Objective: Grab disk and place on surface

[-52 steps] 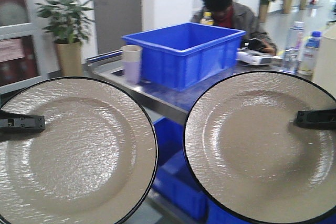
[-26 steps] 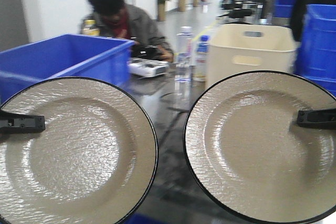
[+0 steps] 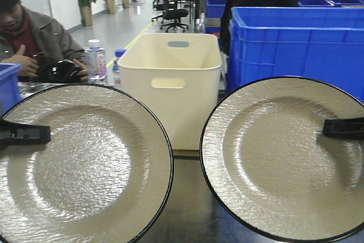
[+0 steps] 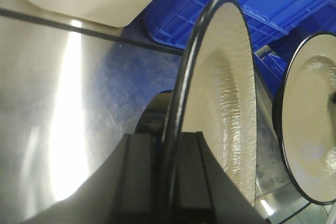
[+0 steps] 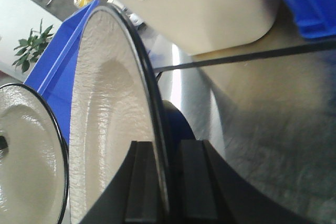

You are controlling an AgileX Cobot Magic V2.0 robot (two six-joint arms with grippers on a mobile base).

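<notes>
Two beige textured disks with black rims stand upright, faces toward the front camera. My left gripper (image 3: 43, 134) is shut on the left disk (image 3: 85, 163) at its left rim. My right gripper (image 3: 329, 127) is shut on the right disk (image 3: 284, 157) at its right rim. In the left wrist view the jaws of the left gripper (image 4: 170, 145) pinch the left disk (image 4: 226, 93) edge-on above the glossy surface (image 4: 63, 87). The right wrist view has the right gripper (image 5: 160, 150) clamping the right disk (image 5: 107, 108) over the surface (image 5: 262, 108), where a black tape line (image 5: 236, 59) runs.
A cream plastic bin (image 3: 170, 78) stands straight ahead on the table. Stacked blue crates (image 3: 296, 44) are at the right. A seated person (image 3: 28, 38) and water bottles (image 3: 95, 60) are at the left, by a blue bin's corner (image 3: 5, 83).
The view has swung to the right: the blue bin and the person slid left, and the cream bin now sits in the middle. Both disks stay gripped as before.
</notes>
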